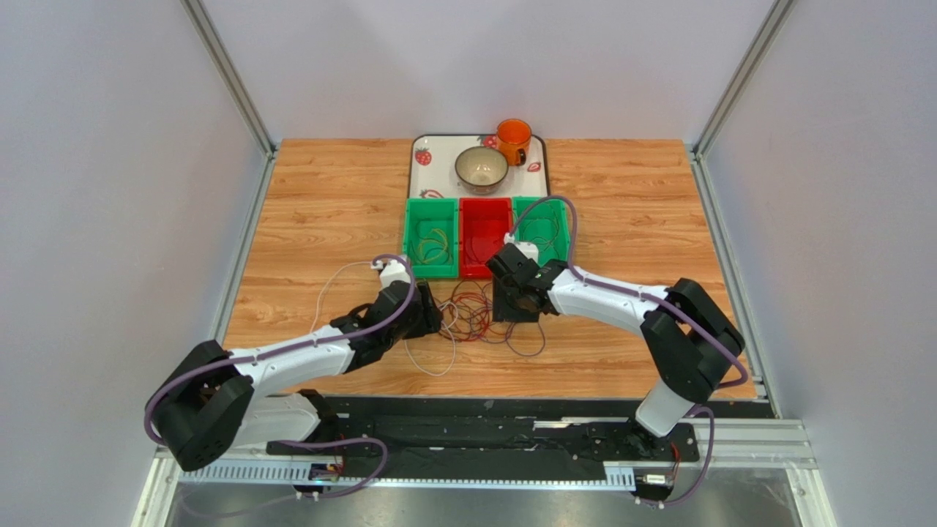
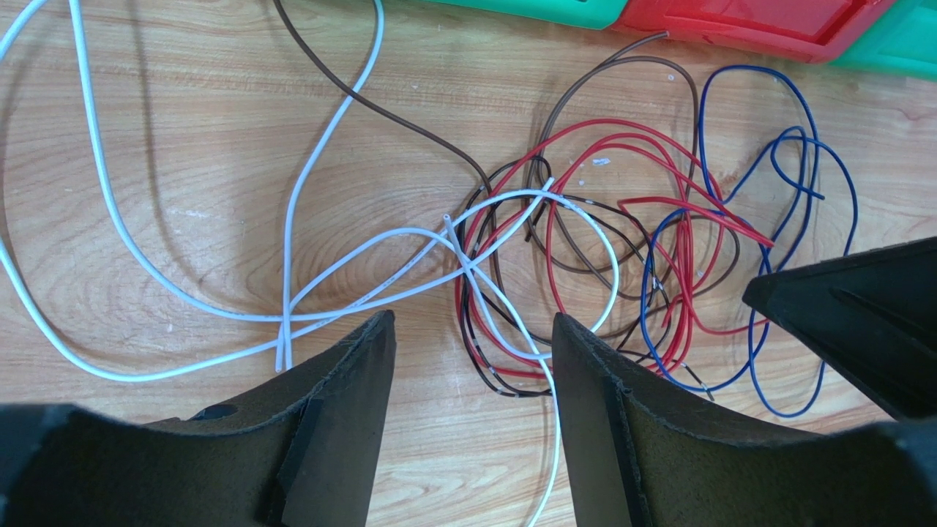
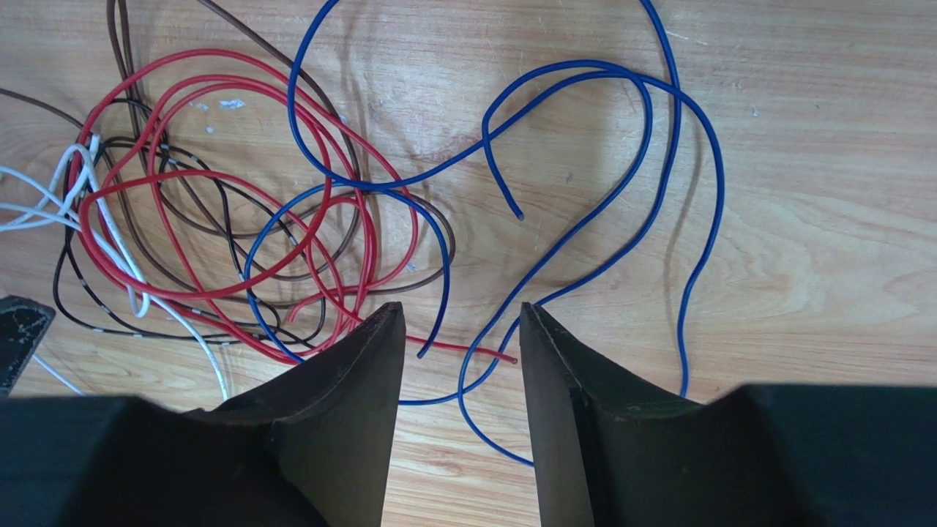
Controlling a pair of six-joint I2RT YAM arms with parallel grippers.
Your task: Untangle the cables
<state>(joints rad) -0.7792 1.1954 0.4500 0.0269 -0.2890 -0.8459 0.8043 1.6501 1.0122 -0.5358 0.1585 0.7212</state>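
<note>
The cables (image 1: 478, 313) lie in a tangled pile on the wooden table between my two grippers. In the left wrist view, a white cable (image 2: 284, 318) loops out to the left. A brown cable (image 2: 374, 108) runs into the knot of red, black and blue wires. My left gripper (image 2: 473, 321) is open just short of the pile's left side, with bare wood and a white strand between its fingers. My right gripper (image 3: 461, 310) is open over the pile's right side. A blue cable (image 3: 572, 68) and a red cable's end (image 3: 473, 351) lie between its fingers, ungripped.
Just beyond the pile stand a green bin (image 1: 409, 236), a red bin (image 1: 484, 211) and another green bin (image 1: 550, 233) in a row. Behind them a tray (image 1: 423, 148) carries a bowl (image 1: 481, 167) and an orange cup (image 1: 513, 137). The right gripper (image 1: 515, 302) is close to the bins.
</note>
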